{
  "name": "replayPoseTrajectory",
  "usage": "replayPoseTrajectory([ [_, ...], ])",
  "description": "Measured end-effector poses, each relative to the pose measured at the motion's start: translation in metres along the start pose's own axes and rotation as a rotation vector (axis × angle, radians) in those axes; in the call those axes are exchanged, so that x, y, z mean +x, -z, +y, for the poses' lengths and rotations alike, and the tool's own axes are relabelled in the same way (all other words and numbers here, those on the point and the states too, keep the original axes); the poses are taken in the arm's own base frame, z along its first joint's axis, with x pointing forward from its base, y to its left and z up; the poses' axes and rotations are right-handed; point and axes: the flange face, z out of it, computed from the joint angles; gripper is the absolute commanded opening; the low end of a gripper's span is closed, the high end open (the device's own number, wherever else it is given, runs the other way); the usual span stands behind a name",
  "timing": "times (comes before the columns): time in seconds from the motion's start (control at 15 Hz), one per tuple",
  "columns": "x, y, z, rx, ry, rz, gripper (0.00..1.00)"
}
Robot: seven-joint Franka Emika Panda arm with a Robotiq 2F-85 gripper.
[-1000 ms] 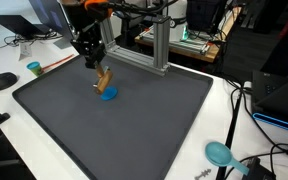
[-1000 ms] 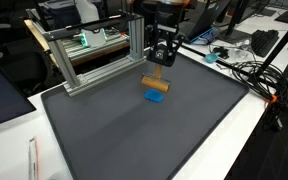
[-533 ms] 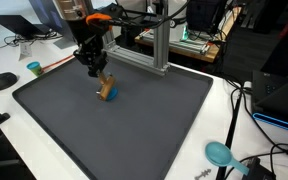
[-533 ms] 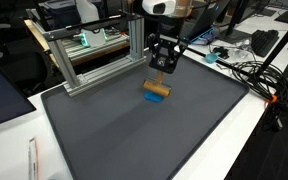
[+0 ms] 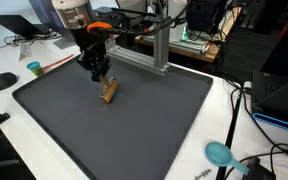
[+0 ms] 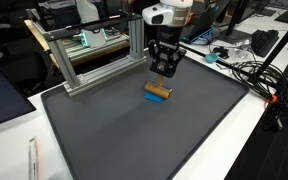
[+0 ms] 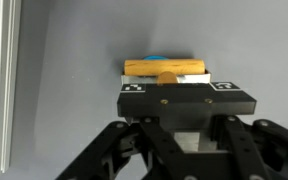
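A short wooden piece [image 5: 108, 91] lies across a small blue object [image 6: 154, 99] on the dark mat [image 5: 134, 130]. My gripper [image 5: 98, 73] stands right over it, fingers pointing down at its middle. In the wrist view the wooden piece [image 7: 164, 66] runs crosswise just beyond the gripper body. A sliver of the blue object [image 7: 159, 56] shows behind it, and a short orange stub [image 7: 169, 76] runs from the wood in under the jaws. The fingertips are hidden by the gripper body; the jaws appear shut on that stub.
An aluminium frame [image 5: 159, 45] stands at the mat's far edge [image 6: 94, 60]. A teal cup [image 5: 33, 69] and a black mouse [image 5: 2, 81] sit off the mat on one side. A teal round object [image 5: 219, 153] and cables [image 6: 249, 72] lie beside the mat.
The wooden piece stood tilted above the blue object; it has come down flatter onto it as my gripper shifted slightly. The jaw opening looks unchanged.
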Motion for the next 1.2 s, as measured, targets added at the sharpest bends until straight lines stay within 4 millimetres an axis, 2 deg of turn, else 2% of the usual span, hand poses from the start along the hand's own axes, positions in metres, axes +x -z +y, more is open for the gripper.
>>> replayPoseTrajectory([
  [1.2,0.017,-0.004,0.006,0.027,-0.077,-0.037,0.22],
])
